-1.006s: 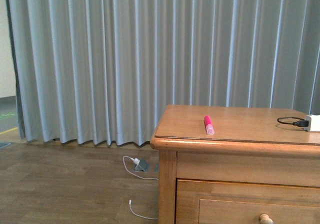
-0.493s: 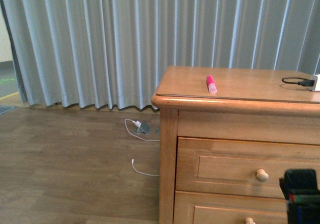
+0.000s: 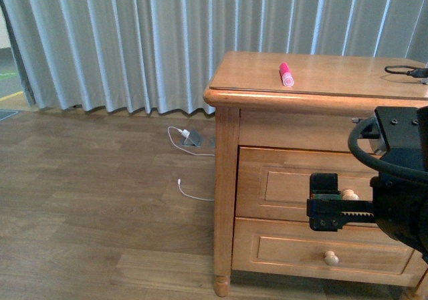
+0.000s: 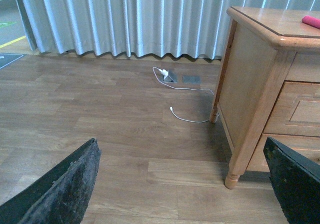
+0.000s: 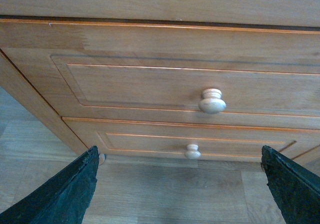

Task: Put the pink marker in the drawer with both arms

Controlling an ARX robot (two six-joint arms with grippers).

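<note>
The pink marker [image 3: 286,75] lies on top of the wooden dresser [image 3: 227,173], near its front edge; its end also shows in the left wrist view [image 4: 311,21]. The top drawer [image 5: 150,84] is closed, its round knob [image 5: 212,101] facing my right gripper [image 5: 180,189], which is open and empty a short way in front. In the front view the right gripper [image 3: 324,201] hangs at knob height, partly covering the knob [image 3: 349,194]. My left gripper [image 4: 180,194] is open over the floor left of the dresser, and is out of the front view.
A closed lower drawer [image 3: 294,250] with its own knob [image 5: 192,151] sits beneath. On the wood floor lie a white cable [image 3: 190,192] and a grey plug [image 3: 190,137]. Grey curtains [image 3: 134,39] hang behind. A black cable [image 3: 404,69] rests on the dresser top.
The front view has tilted down, so the dresser's drawers and more floor show. My right arm has risen into view and now stands in front of the top drawer's knob.
</note>
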